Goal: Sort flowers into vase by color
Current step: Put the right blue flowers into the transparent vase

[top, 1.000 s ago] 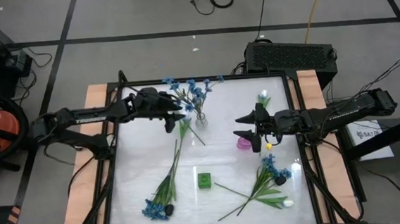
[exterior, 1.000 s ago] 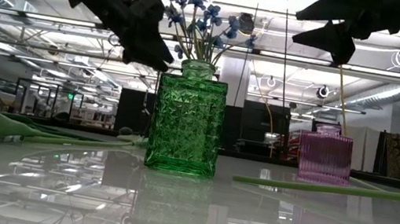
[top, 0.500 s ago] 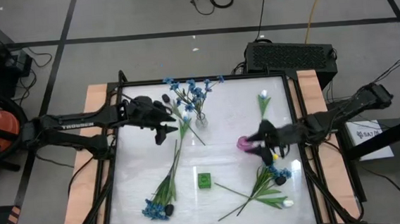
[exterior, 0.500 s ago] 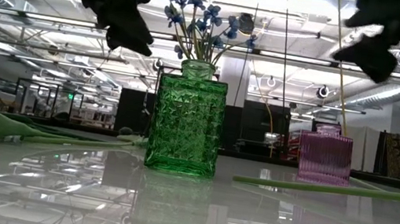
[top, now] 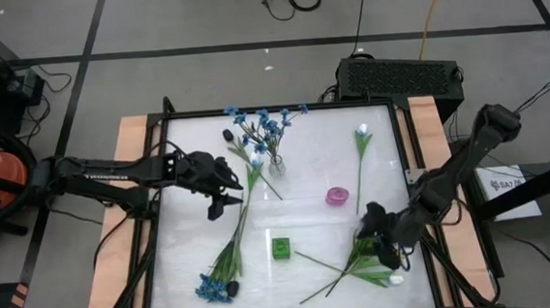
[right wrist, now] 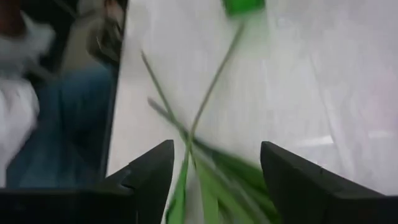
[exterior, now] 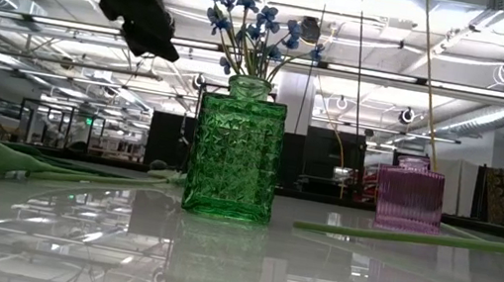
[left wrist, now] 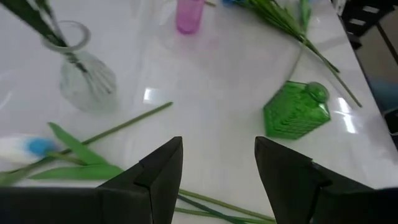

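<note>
Green vase [exterior: 236, 149] tall in low view, left pincer [left wrist: 217, 171] apart, right pincer [right wrist: 214, 168] apart over stems [right wrist: 186, 134]

Your overhead lights glare off the glossy white table [top: 298, 211]; ceiling fixtures mirror in its surface at table height. Right wrist view badly motion-blurred; left wrist view mildly soft

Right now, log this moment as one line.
left gripper: open, empty | right gripper: open, above flower pile | blue flowers: in clear vase
</note>
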### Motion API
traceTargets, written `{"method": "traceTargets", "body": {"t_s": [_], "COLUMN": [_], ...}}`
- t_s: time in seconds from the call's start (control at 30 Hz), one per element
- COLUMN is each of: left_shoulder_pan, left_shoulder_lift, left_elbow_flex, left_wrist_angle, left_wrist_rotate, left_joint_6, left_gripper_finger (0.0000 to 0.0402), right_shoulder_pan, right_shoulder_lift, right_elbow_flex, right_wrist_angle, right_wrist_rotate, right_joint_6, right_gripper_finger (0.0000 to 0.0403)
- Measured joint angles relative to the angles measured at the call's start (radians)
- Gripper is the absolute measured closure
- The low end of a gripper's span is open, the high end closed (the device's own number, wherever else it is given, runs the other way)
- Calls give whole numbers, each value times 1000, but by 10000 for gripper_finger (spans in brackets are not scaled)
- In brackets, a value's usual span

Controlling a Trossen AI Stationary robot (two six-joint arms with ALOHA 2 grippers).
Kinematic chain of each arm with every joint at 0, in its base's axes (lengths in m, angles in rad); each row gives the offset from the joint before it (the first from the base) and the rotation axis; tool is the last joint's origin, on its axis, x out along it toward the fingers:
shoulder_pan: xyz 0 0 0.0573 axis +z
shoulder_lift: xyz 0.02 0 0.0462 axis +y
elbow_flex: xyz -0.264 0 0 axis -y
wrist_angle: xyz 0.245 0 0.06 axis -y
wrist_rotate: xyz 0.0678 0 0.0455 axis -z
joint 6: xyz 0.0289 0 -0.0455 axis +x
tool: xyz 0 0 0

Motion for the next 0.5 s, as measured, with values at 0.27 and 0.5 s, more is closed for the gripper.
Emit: {"method": "traceTargets", "body": {"t_s": [0.27, 0.5], "left_shoulder_pan": [-89, -128], "left_shoulder_lift": [0, 0], "left_elbow_flex": [0, 0], "left_wrist_angle": [3, 10], "left_wrist_rotate": [-9, -12], "left_joint_6": [-25, -25], "left_gripper_finger": [194, 194], "right_shoulder_pan": [0, -7], "right_shoulder_lift": [231, 401], "right_elbow_flex": [191, 339], "right_wrist_angle": [-242, -445], "right_wrist_rotate": [-73, -17], "right_joint_6": [-230, -452], "right_gripper_finger": [194, 188]}}
